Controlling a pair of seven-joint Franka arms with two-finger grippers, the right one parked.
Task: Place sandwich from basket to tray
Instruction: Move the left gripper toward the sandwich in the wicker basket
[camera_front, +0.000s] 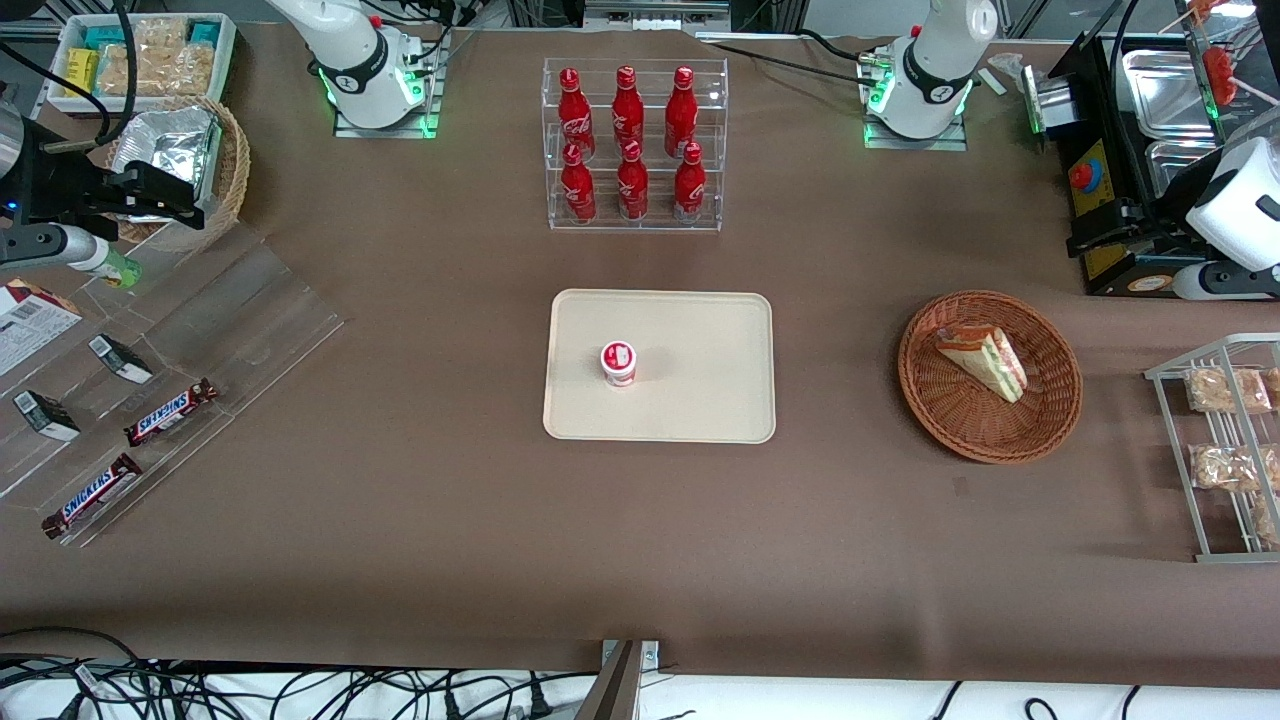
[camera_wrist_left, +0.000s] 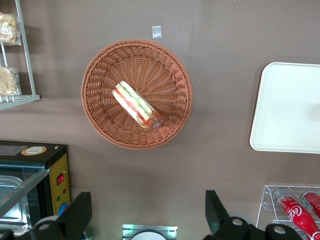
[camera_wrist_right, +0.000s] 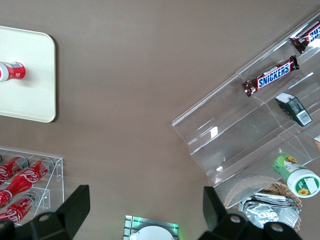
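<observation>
The sandwich (camera_front: 983, 361), a clear-wrapped white-bread wedge with green and red filling, lies in the round reddish-brown wicker basket (camera_front: 1050, 420). Both also show in the left wrist view: the sandwich (camera_wrist_left: 136, 104) in the basket (camera_wrist_left: 170, 75). The cream-beige tray (camera_front: 700, 400) lies mid-table and its edge shows in the wrist view (camera_wrist_left: 290, 110). My left gripper (camera_wrist_left: 147, 215) is open and empty, held high above the table, farther from the front camera than the basket. Its fingers (camera_wrist_left: 76, 212) are spread wide. The arm's wrist (camera_front: 1240, 215) shows at the working arm's end.
A small red-and-white cup (camera_front: 618, 362) stands on the tray. A clear rack of red cola bottles (camera_front: 632, 145) stands farther from the camera than the tray. A black appliance with steel trays (camera_front: 1130, 170) and a wire rack of snack packs (camera_front: 1225, 440) flank the basket.
</observation>
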